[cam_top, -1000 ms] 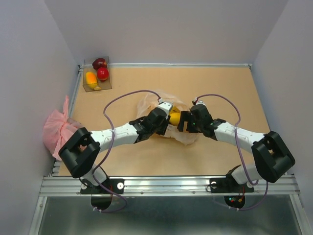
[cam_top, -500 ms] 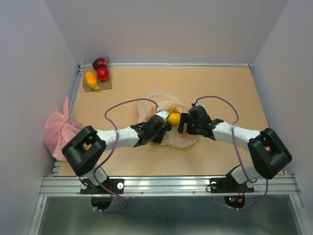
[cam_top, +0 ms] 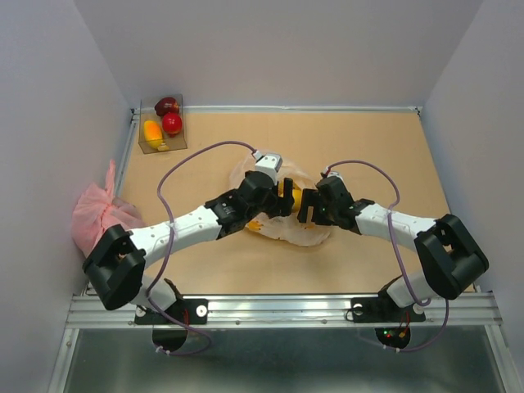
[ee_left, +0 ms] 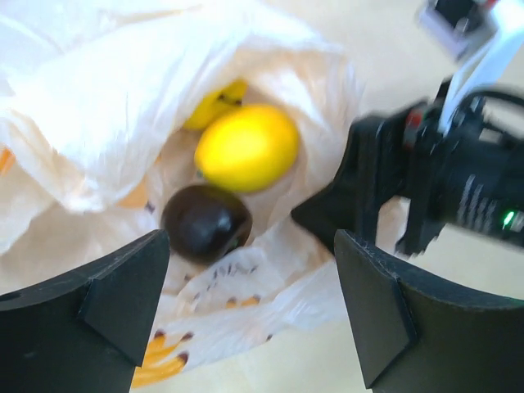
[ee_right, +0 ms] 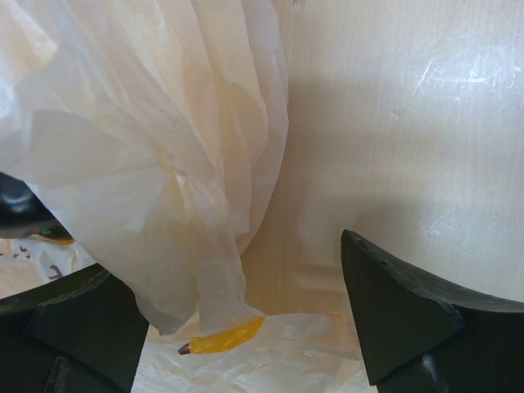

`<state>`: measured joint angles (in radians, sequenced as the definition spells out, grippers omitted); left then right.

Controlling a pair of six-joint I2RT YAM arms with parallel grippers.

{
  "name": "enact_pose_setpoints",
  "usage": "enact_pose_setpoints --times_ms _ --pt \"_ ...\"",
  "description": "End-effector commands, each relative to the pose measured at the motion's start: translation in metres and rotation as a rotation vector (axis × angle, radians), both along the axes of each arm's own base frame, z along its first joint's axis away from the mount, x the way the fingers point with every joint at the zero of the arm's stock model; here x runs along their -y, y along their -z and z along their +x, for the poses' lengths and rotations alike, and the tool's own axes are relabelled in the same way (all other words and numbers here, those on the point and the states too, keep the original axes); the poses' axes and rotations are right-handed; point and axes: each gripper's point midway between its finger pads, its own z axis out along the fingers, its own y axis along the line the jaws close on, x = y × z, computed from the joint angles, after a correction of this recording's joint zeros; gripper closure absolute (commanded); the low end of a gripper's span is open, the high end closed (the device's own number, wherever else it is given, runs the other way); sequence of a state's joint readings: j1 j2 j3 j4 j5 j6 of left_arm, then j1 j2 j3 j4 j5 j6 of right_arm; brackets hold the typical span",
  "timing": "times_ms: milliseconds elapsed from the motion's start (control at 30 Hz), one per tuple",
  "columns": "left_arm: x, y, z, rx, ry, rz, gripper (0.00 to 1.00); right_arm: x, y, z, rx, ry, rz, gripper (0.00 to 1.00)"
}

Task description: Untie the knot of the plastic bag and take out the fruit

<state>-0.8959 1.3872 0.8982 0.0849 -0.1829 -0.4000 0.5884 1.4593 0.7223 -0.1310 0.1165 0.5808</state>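
Note:
The plastic bag (cam_top: 304,234) lies mid-table, its mouth spread wide; the knot is out of view. In the left wrist view the bag (ee_left: 106,98) holds fruit: a yellow round one (ee_left: 246,147), a dark round one (ee_left: 205,223) and a yellow piece (ee_left: 218,101) behind them. My left gripper (ee_left: 254,315) hovers open over the bag's mouth, nothing between its fingers (ee_left: 123,299). From above, the left gripper (cam_top: 284,199) faces the right gripper (cam_top: 304,205) across the bag. My right gripper (ee_right: 246,327) stands open, with loose bag film (ee_right: 147,164) hanging in front of it.
A clear box (cam_top: 161,147) at the far left corner holds two red fruits (cam_top: 170,123) and an orange-yellow one (cam_top: 152,131). A pink crinkled bag (cam_top: 94,217) sits off the table's left edge. Walls enclose the table on three sides.
My left jaws have opened wide, and the left arm has risen higher over the bag. The right arm has barely moved.

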Motion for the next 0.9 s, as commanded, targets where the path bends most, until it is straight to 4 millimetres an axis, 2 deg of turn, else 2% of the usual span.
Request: enact_pose_setpoints --times_ms 0,33,67,167,333,433,567,700,733,800,833,867 --pt "0.006 -0.003 0.017 -0.023 -0.109 -0.020 0.07 0.004 0.001 -0.003 0.006 0.016 0.001 0.08" --pt "0.008 -0.004 0.020 -0.030 -0.128 -0.022 0.07 0.004 0.001 -0.003 0.006 0.016 0.001 0.08" --pt "0.006 0.007 0.021 -0.053 -0.145 0.008 0.07 0.004 0.000 -0.002 0.008 0.015 0.003 0.08" --pt "0.005 0.021 0.027 -0.080 -0.198 0.027 0.09 0.004 0.000 -0.003 0.010 0.015 0.004 0.08" --pt "0.002 0.050 0.024 -0.153 -0.222 0.092 0.11 0.004 0.001 -0.004 0.005 0.016 0.009 0.08" --pt "0.007 0.072 0.024 -0.184 -0.199 0.139 0.14 0.005 0.003 -0.005 0.002 0.018 0.006 0.08" --pt "0.011 0.073 0.031 -0.168 -0.202 0.151 0.19 0.005 0.005 -0.005 -0.004 0.017 0.006 0.08" --pt "0.014 0.068 0.036 -0.152 -0.198 0.154 0.39 0.004 0.006 -0.004 -0.005 0.018 0.005 0.09" --pt "0.015 0.064 0.036 -0.149 -0.196 0.144 0.49 0.004 0.006 -0.004 -0.003 0.018 0.006 0.09" --pt "0.015 0.051 0.035 -0.134 -0.195 0.119 0.57 0.005 0.005 -0.004 -0.001 0.020 0.002 0.09" --pt "0.014 0.044 0.035 -0.125 -0.194 0.107 0.59 0.005 0.005 -0.004 0.000 0.021 0.001 0.09" --pt "0.015 0.028 0.035 -0.107 -0.191 0.080 0.60 0.006 0.006 -0.004 -0.001 0.024 -0.001 0.09"
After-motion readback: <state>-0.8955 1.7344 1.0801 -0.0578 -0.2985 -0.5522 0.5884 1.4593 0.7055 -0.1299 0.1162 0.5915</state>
